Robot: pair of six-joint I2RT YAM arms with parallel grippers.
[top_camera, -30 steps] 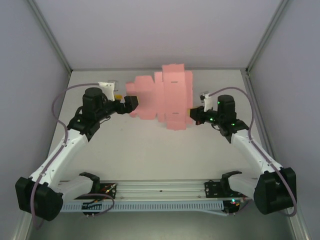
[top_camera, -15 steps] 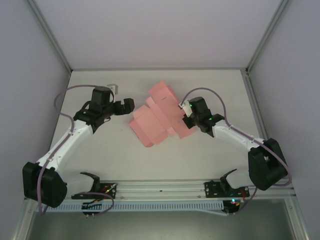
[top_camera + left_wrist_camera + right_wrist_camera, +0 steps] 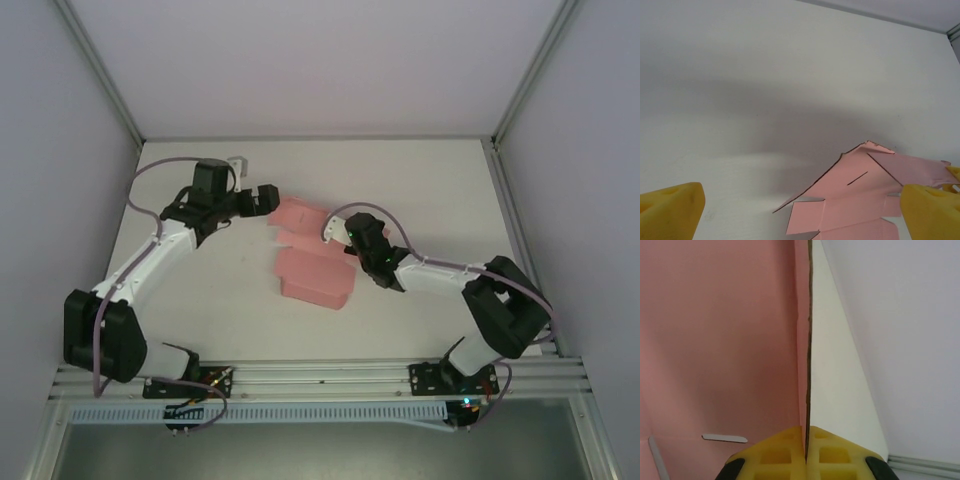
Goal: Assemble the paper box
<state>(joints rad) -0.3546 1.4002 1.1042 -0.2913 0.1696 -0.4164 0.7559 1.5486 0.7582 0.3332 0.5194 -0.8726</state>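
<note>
We have the paper box (image 3: 312, 272) lying near the middle of the worktop (image 3: 200, 300), a little toward its far edge. It is partly folded, with a doubled panel on the near side and loose flaps spreading toward the far side. Our right gripper (image 3: 345, 252) is pinched tight on a thin edge of the card at the sheet's right side, and the right wrist view shows that edge standing upright between the closed jaws. Our left gripper (image 3: 268, 202) stands spread wide at the sheet's far-left corner, holding nothing, with a raised flap just ahead of it in its wrist view. We judge the step in hand to be folding a wall up while the other side is steadied. To do it well, we should hold the right pinch firm without dragging the sheet. We should also bring the left jaws in low and square to the flap, then bend along the scored crease rather than across the panel. The card is thin, so a slanted push would likely buckle it or skid the whole piece.
</note>
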